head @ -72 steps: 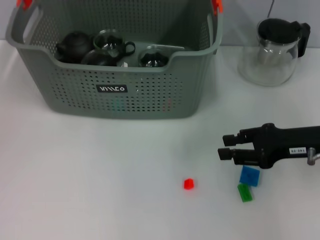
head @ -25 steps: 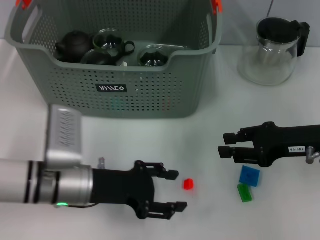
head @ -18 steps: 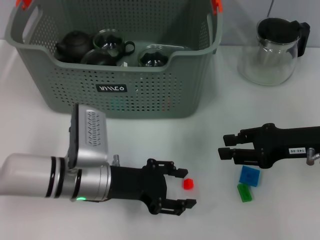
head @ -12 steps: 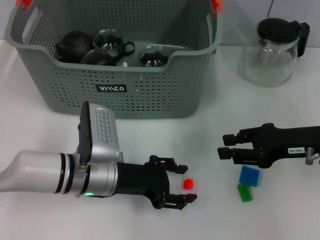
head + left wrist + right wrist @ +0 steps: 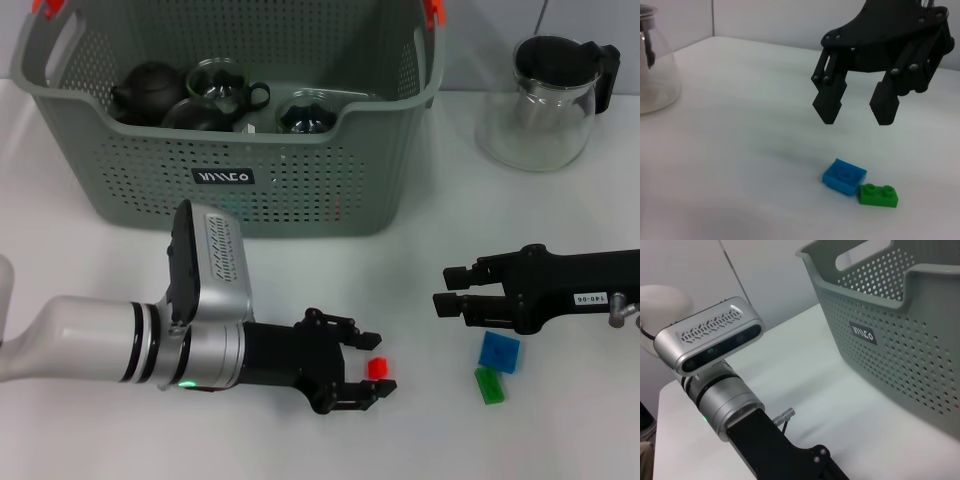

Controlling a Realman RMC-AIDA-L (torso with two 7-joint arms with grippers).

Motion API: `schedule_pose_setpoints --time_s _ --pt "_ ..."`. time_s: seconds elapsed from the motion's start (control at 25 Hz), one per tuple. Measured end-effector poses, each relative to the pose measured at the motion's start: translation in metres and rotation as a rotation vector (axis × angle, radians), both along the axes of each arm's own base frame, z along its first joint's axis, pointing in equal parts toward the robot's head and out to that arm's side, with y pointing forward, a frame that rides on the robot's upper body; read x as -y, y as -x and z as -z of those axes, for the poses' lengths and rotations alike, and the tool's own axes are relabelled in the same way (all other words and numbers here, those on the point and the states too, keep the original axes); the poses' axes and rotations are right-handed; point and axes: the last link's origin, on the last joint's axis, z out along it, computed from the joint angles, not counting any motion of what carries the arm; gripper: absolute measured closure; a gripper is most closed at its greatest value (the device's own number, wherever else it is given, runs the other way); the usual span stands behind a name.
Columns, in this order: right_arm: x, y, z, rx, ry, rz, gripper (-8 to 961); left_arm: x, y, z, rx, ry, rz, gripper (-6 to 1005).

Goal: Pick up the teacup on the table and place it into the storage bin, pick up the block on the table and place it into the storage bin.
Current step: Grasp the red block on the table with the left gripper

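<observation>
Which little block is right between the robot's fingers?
The red block. It sits between the open fingers of the left gripper, while the blue block and green block lie together under the right gripper.

A glass pitcher (image 5: 543,100) with a black lid stands at two o'clock on the white surface. Down at four o'clock a blue brick (image 5: 499,352) lies flat, with a green brick (image 5: 489,385) just beside it, nearly touching its lower corner.
</observation>
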Motion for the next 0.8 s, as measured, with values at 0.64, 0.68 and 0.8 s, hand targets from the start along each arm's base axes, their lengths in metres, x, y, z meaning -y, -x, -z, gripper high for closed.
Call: schedule_pose_setpoints --time_s 0.64,0.68,0.8 --pt "0.0019 -0.0057 0.0008 0.005 -0.003 0.015 490 -0.0019 -0.0013 0.0093 -0.03 0.003 -0.003 575" --pt "0.0019 -0.0059 0.0005 0.005 -0.003 0.015 490 -0.0019 -0.0012 0.0094 -0.032 0.003 -0.003 587" --pt "0.0018 -0.0061 0.0001 0.005 -0.004 0.016 490 -0.0017 -0.0005 0.0099 -0.04 0.005 -0.002 622"
